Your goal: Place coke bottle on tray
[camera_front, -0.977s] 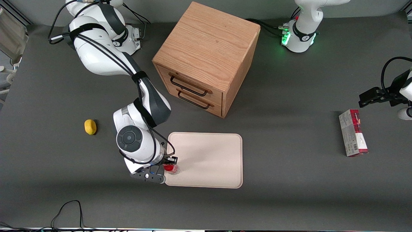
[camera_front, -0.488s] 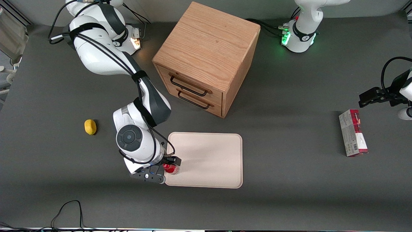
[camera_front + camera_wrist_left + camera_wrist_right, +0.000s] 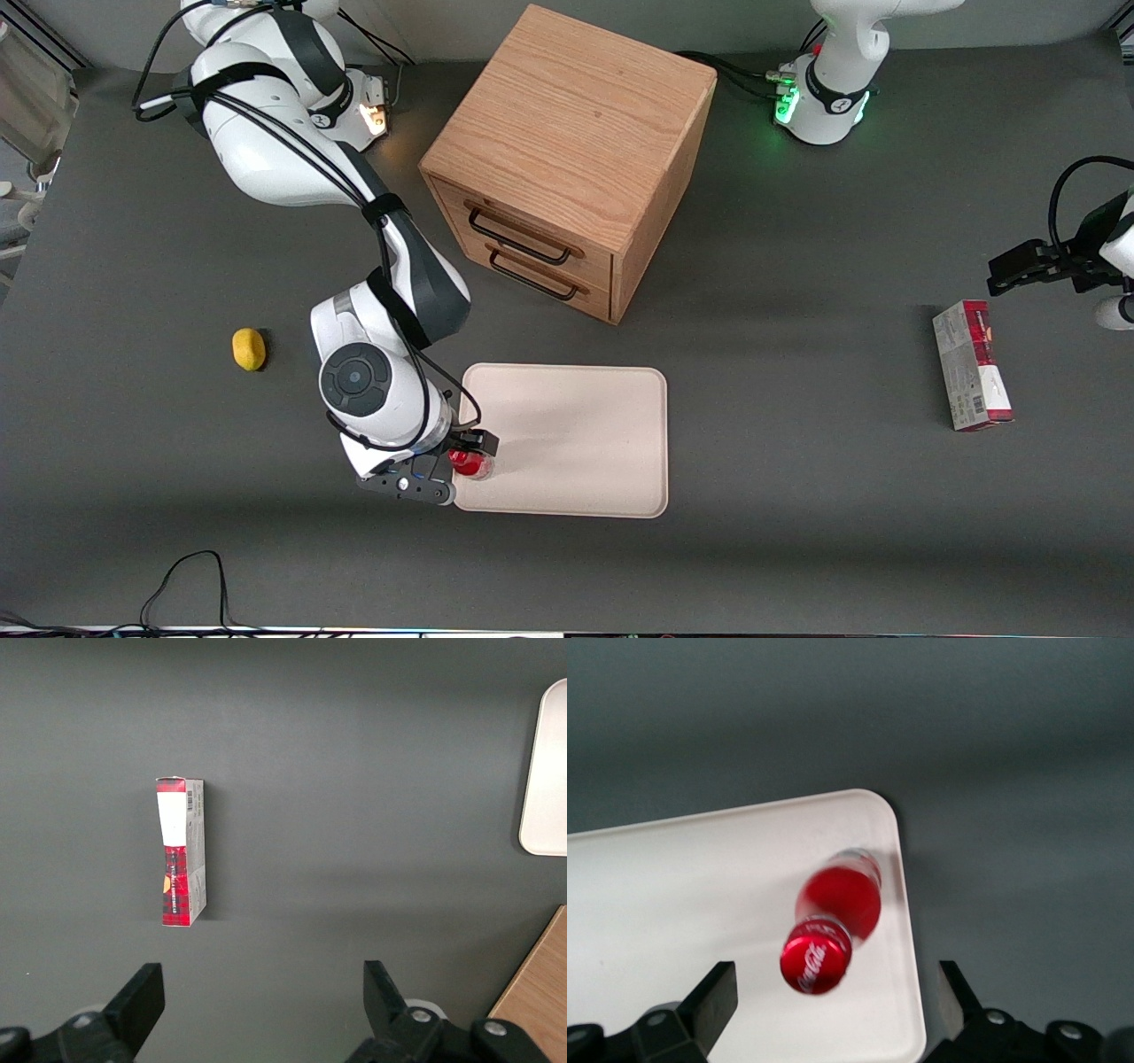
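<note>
The coke bottle (image 3: 473,464), small and red with a red cap, stands upright on the cream-white tray (image 3: 576,443), close to the tray's corner nearest the working arm's end and the front camera. In the right wrist view the bottle (image 3: 835,908) stands free on the tray (image 3: 682,895). My right gripper (image 3: 833,997) is just above it, open, with the two fingers spread wide on either side of the cap and touching nothing. In the front view the gripper (image 3: 467,454) sits over the bottle. The tray's edge also shows in the left wrist view (image 3: 547,771).
A wooden two-drawer cabinet (image 3: 567,159) stands farther from the front camera than the tray. A yellow lemon (image 3: 249,348) lies toward the working arm's end. A red-and-grey carton (image 3: 972,363) lies toward the parked arm's end and shows in the left wrist view (image 3: 181,852).
The gripper's fingers have spread apart and let go of the bottle, which stays standing on the tray. The arm has hardly moved.
</note>
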Controlling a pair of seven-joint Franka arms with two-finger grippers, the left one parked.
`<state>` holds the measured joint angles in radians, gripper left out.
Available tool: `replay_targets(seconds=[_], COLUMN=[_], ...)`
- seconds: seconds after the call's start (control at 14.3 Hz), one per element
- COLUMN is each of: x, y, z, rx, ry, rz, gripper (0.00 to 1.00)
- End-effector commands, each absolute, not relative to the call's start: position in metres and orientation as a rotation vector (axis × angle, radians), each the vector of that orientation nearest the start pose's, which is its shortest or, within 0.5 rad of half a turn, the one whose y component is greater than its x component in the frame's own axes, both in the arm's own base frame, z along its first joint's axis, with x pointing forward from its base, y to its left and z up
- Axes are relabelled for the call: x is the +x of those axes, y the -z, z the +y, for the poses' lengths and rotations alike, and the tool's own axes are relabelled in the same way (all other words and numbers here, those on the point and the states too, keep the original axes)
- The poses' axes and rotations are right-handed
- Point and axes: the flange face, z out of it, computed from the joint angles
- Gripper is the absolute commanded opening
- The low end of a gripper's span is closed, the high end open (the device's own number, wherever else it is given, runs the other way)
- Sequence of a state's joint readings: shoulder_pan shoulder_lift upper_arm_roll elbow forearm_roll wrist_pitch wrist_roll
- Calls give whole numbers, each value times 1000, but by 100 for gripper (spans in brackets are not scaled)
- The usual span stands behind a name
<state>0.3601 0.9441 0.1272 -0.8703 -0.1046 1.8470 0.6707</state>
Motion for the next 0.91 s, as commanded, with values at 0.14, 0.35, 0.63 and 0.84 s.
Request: replay_targets(seconds=[0.14,0.35,0.63,0.84], x=[690,660,575,531], y=[-423,-452,-477,-496], z=[278,221,158,117], rx=[-3126,-3134,-3145,-3142], ry=[-200,-237,-173,-121], rz=[192,52,-111,-167], gripper=[100,100,100,100])
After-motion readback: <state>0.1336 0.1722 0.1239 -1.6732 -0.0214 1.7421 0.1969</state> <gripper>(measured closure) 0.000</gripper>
